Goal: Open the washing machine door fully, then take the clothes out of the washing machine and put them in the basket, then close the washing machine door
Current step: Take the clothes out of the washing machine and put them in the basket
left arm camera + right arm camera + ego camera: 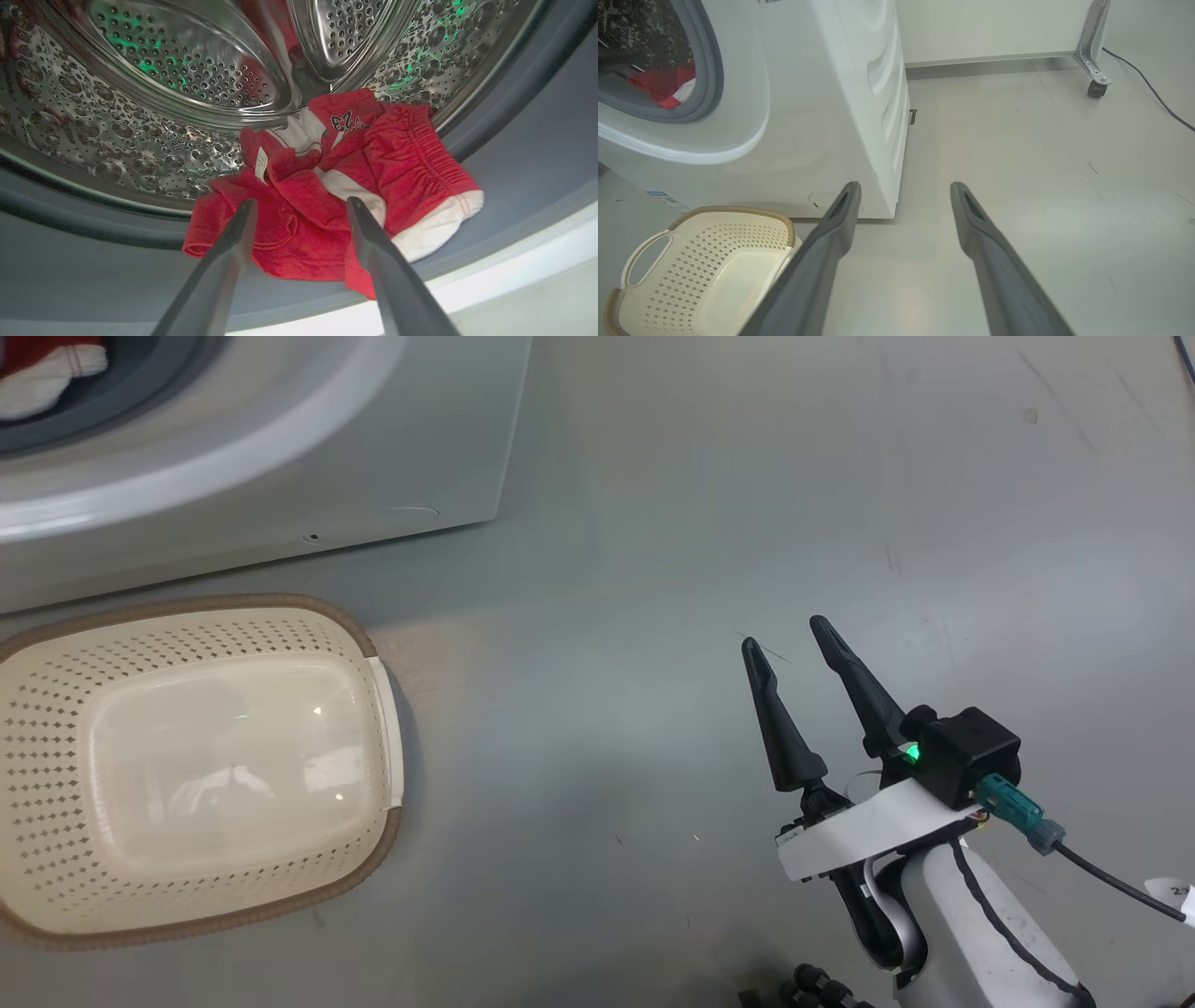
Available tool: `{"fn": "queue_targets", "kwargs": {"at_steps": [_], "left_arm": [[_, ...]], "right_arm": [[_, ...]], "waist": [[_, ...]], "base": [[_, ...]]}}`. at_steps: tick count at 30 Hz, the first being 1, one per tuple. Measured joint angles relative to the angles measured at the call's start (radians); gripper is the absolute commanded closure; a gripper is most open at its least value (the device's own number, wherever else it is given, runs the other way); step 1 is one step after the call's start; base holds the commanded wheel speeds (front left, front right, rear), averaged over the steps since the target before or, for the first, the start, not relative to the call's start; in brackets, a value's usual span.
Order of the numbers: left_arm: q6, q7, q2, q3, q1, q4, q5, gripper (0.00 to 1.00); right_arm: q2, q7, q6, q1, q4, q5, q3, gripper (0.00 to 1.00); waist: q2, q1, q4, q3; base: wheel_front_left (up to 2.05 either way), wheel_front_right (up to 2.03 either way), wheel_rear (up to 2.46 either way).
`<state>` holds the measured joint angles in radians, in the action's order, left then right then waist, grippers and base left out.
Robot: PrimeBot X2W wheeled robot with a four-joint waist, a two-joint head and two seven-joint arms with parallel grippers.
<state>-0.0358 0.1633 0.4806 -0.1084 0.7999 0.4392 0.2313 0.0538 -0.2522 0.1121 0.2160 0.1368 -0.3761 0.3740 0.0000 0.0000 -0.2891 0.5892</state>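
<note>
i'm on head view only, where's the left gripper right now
observer: the left gripper is at the washer mouth, pointing into the drum at the clothes.
operator: has it grabbed them
observer: no, the jaws are open over the near part of the heap, with nothing pinched between them.

Left end of the basket past the head view's edge — the clothes a scrap in its corner
</note>
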Motion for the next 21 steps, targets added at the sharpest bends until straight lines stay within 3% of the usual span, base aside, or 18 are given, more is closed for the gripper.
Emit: {"fn": "queue_targets", "kwargs": {"at_steps": [21], "left_arm": [[0.032, 0.128, 0.076, -0.022, 0.228, 0.156, -0.088, 0.0]], "right_arm": [[-0.006, 0.0, 0.0, 0.049, -0.034, -0.072, 0.063, 0.0]], "waist": [[0.0, 0.0001, -0.079, 0.105]], "base": [[0.0, 0.0, 0.0]]}}
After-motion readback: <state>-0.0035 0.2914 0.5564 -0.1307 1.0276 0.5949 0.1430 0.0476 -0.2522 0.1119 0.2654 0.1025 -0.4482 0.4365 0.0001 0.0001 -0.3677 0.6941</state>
